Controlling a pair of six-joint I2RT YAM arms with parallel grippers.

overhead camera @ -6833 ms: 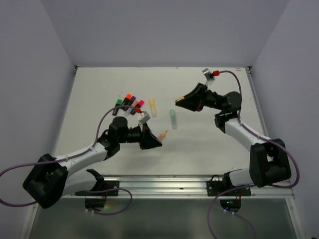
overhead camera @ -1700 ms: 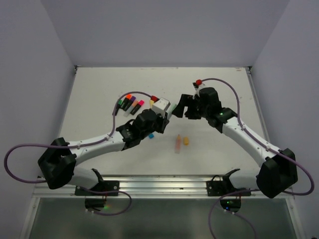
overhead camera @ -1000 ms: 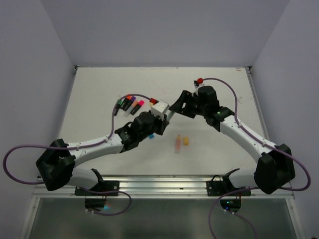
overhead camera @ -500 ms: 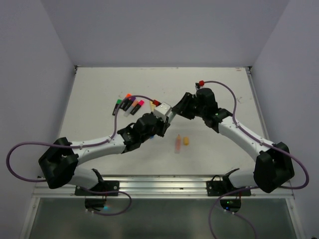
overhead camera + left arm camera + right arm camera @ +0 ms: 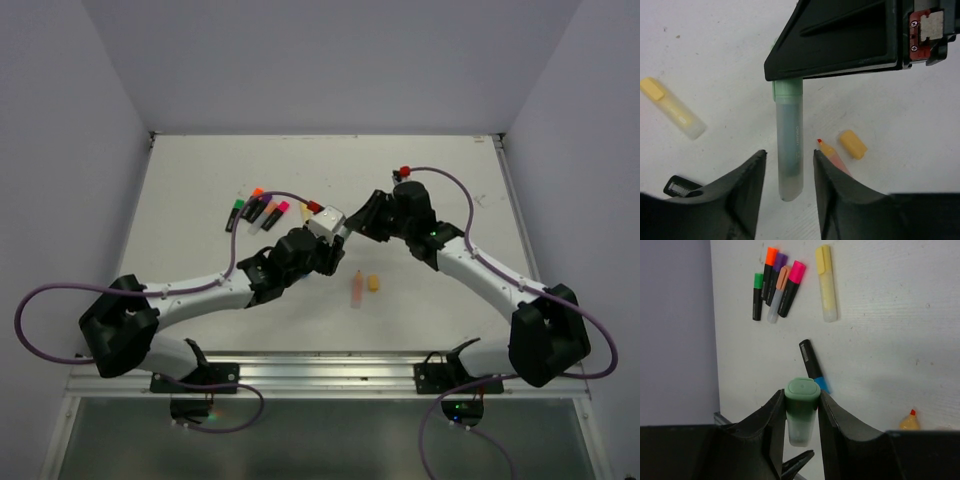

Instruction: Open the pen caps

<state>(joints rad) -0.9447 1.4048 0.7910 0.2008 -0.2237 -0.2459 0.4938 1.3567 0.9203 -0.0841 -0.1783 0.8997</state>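
From overhead, the two arms are seen meeting nose to nose over the middle of the white table (image 5: pixel 200 170), and what sits between them is hidden; only the wrist views settle it.

In the left wrist view a mint pen (image 5: pixel 790 150) is shown running lengthwise between the fingers of the left gripper (image 5: pixel 789 156). A strip of table shows on each side of its frosted, translucent barrel, so that gripper is released and touches nothing. The blocky, opaque mint cap (image 5: pixel 787 91) is seated on the barrel and is partly covered by the black wedge of the other arm's finger. In the right wrist view this cap is seen end-on as a rounded rectangle, pressed on both flanks by the right gripper (image 5: pixel 801 396), which is clenched on it. Whether the pen rests on the table cannot be told.

Just beside the left gripper's right finger an uncapped, red-tipped peach pen (image 5: pixel 832 157) is laid, with its orange-yellow cap (image 5: pixel 853 144) near it but apart. A capped, pastel yellow highlighter (image 5: pixel 672 107) lies off to the other side. A black pen with a blue end (image 5: pixel 814 365) is shown whole only in the right wrist view. Beyond it a fan of capped pens (image 5: pixel 775 285) in green, orange, purple, peach and pink is laid side by side.
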